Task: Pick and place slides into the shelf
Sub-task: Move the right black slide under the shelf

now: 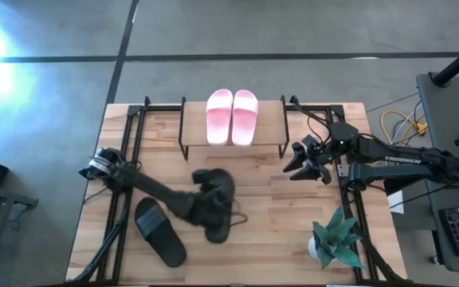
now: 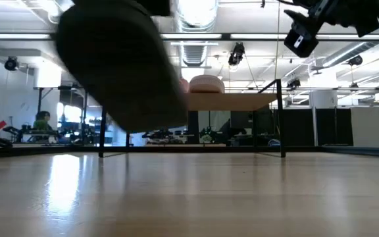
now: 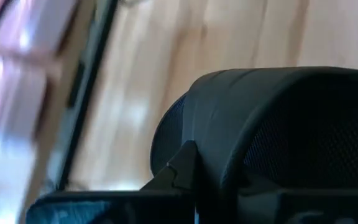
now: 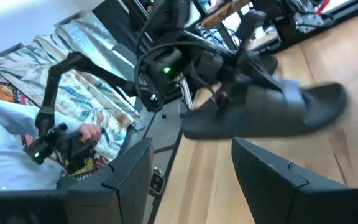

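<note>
Lying lower left in the high view, one black slide [image 1: 160, 232] waits. At centre the left gripper [image 1: 213, 209] clamps the other black slide [image 1: 216, 188] aloft. Pink slides [image 1: 232, 116] occupy the shelf [image 1: 272, 127]. Right gripper [image 1: 303, 162] hangs open. A loose pinch could drop it.

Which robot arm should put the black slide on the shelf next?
The left. Its gripper already holds a black slide lifted over the table, just in front of the shelf. The right gripper waits with open, empty jaws beside the shelf.
</note>
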